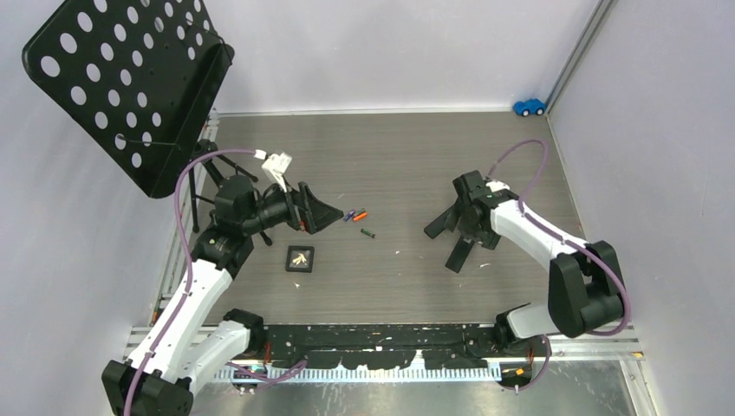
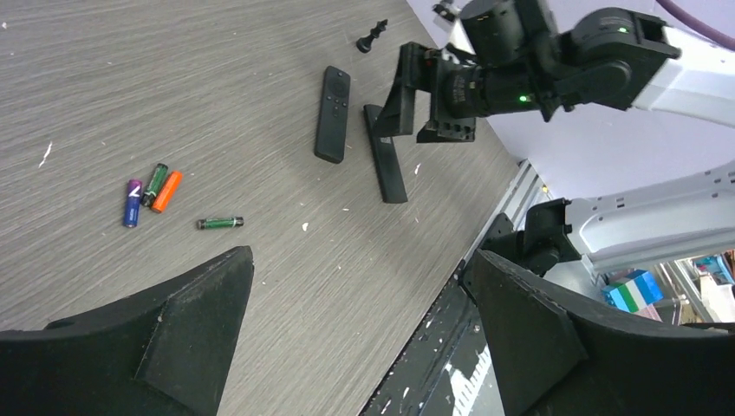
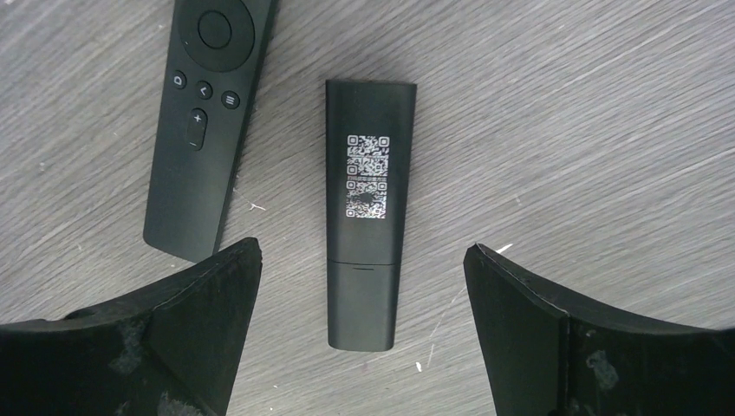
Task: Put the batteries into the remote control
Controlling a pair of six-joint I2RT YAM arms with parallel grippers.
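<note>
Two black remotes lie side by side. One is face up, its buttons showing [image 3: 208, 121] [image 2: 333, 113]. The other is face down with a QR label [image 3: 368, 212] [image 2: 386, 154] [image 1: 459, 254]. My right gripper [image 3: 362, 251] [image 1: 464, 236] hovers open over the face-down remote's plain end, touching nothing. Blue [image 2: 132, 202], dark green [image 2: 155, 185] and orange [image 2: 167, 191] batteries lie together [image 1: 355, 215], with another green one [image 2: 219, 223] [image 1: 367, 233] apart. My left gripper [image 2: 360, 256] [image 1: 329, 217] stands open and empty just left of them.
A small black tray [image 1: 300, 258] with pale bits sits near the left arm. A black chess piece [image 2: 373, 35] stands beyond the remotes. A blue toy car [image 1: 529, 107] is in the back right corner. A perforated black stand [image 1: 130, 87] looms at back left.
</note>
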